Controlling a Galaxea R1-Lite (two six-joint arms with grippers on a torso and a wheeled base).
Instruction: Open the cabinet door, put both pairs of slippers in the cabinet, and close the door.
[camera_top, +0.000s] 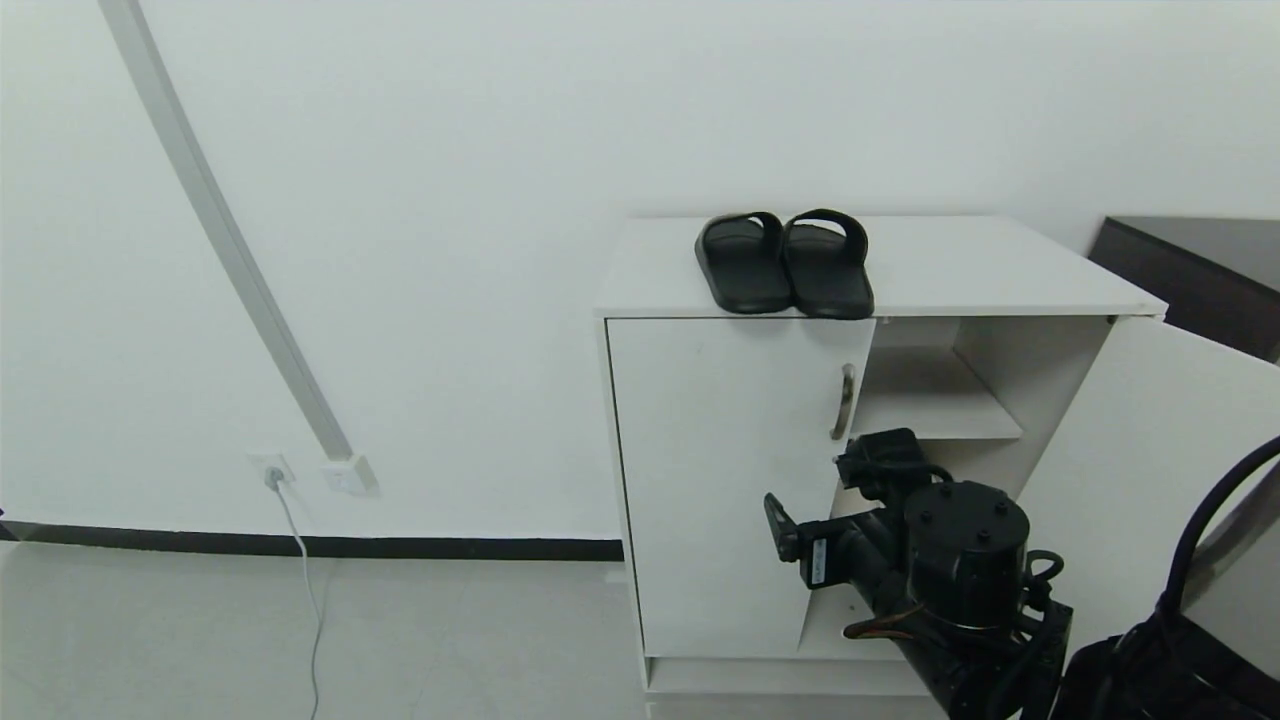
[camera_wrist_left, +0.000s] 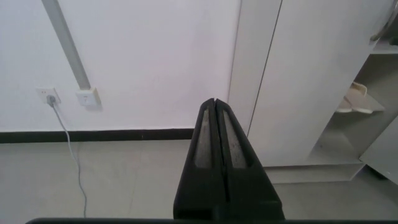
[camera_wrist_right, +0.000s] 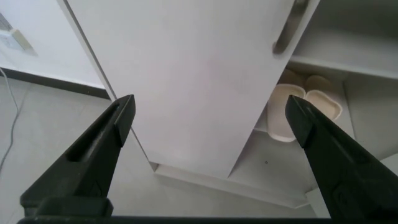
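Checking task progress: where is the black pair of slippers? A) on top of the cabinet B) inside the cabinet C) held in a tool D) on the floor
A: the black slippers sit side by side on the cabinet top, near its front edge.

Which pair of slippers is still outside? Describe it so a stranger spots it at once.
Find the white cabinet against the white wall, its right door swung open. On its top, at the front edge above the shut left door, lies a black pair of slippers, side by side. The other pair is cream and sits inside the cabinet.
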